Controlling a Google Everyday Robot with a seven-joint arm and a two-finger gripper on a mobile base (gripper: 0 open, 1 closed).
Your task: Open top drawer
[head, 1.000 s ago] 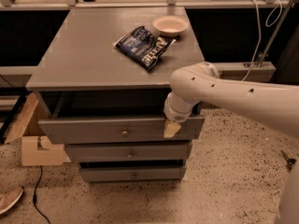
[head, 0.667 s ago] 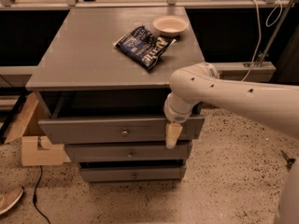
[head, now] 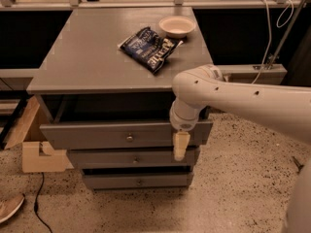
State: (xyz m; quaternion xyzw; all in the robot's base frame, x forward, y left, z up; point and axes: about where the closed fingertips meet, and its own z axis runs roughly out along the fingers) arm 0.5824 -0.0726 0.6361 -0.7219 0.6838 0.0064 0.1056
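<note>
Camera view: gripper [head: 179,154] hangs pointing down off the white arm [head: 243,98], in front of the right end of the top drawer [head: 112,136]. Its tip overlaps the middle drawer [head: 121,158] front. Fingers read as one narrow cream piece with no gap between them, and nothing is held. Can't tell whether they touch either front.

Top drawer sits partly out of the grey desk [head: 87,62], with a dark gap open behind its front panel. Its knob [head: 129,138] is left of the gripper, well apart. Middle drawer sticks out a bit less, and the bottom drawer [head: 138,181] least.

On the desk top there's a dark blue snack bag [head: 151,47], with a pale bowl [head: 177,26] just beside its far right corner. A cardboard box [head: 36,152] sits on the floor to the left, and a shoe [head: 9,208] is at the bottom left corner.
</note>
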